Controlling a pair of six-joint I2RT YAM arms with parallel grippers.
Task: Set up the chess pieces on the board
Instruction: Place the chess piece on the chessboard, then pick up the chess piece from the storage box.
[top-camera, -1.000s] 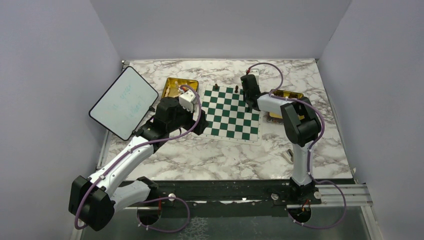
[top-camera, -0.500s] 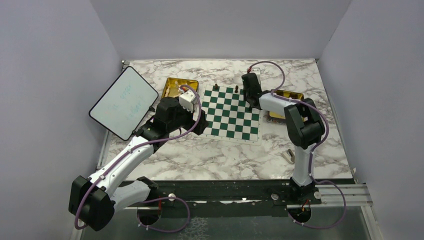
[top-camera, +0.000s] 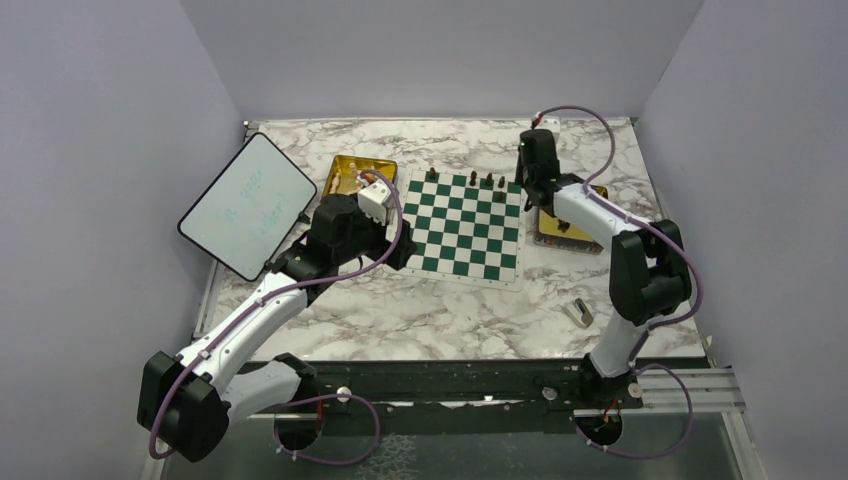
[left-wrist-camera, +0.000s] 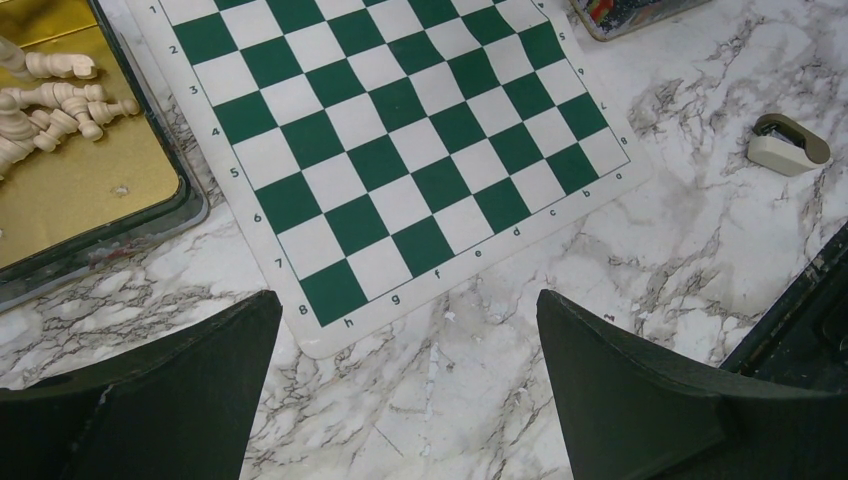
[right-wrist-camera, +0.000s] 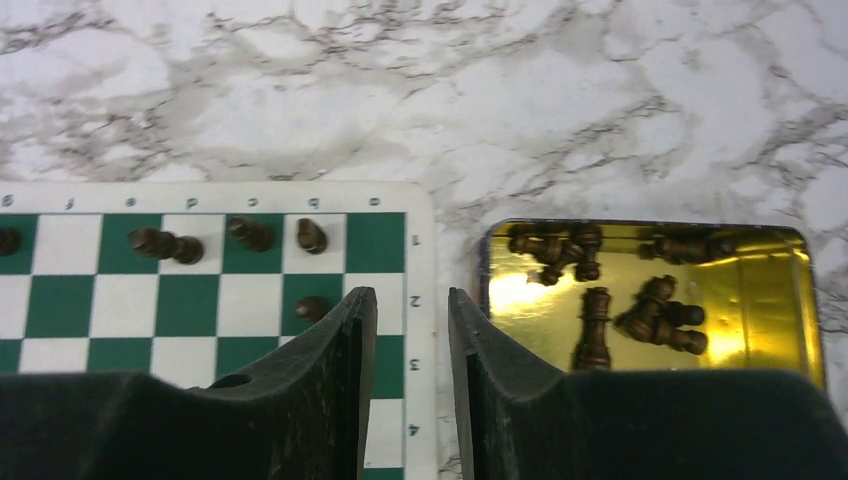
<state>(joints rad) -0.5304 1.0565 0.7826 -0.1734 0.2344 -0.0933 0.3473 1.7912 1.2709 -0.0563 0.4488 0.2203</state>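
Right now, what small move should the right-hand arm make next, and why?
Probably slide the right gripper over the gold tray and lower onto a dark piece there. Its jaws are empty, hovering between the board and that tray; only a few dark pieces are on the board.

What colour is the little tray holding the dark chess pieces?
Shiny gold. The tray shows best in the right wrist view.
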